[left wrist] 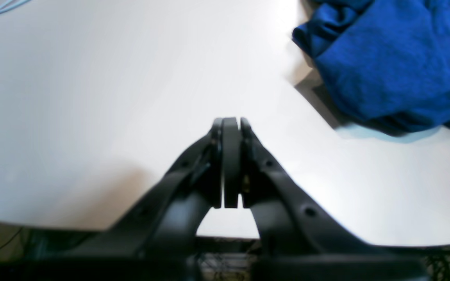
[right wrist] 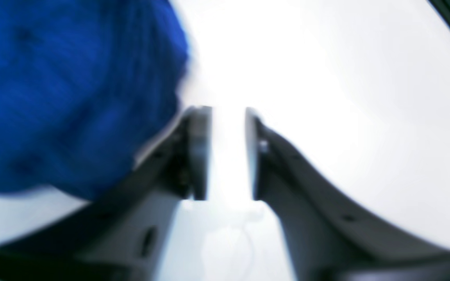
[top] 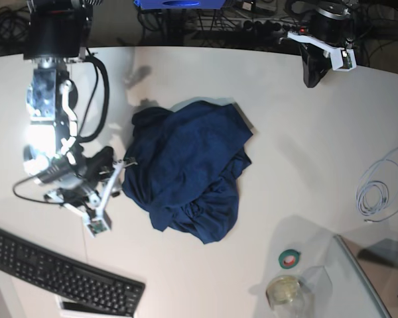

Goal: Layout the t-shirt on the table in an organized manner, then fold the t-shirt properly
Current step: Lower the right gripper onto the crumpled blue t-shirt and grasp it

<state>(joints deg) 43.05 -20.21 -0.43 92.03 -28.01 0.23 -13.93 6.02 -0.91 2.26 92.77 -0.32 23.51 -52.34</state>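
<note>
The t-shirt [top: 186,172] lies crumpled in a dark blue heap in the middle of the white table [top: 285,146]. My right gripper [top: 124,164] hovers at the heap's left edge. In the right wrist view its jaws [right wrist: 229,111] stand apart with only bare table [right wrist: 326,78] between them, and the blurred t-shirt [right wrist: 61,89] fills the left side. My left gripper [left wrist: 231,123] is shut on nothing above bare table [left wrist: 92,97], well away from the t-shirt [left wrist: 397,66]. In the base view that arm [top: 315,59] sits at the far right edge.
A black keyboard [top: 60,271] lies at the near left. A green tape roll [top: 290,258] and a glass jar [top: 283,290] stand near the front right, beside a clear sheet [top: 358,278]. A coiled white cable [top: 378,189] lies at the right.
</note>
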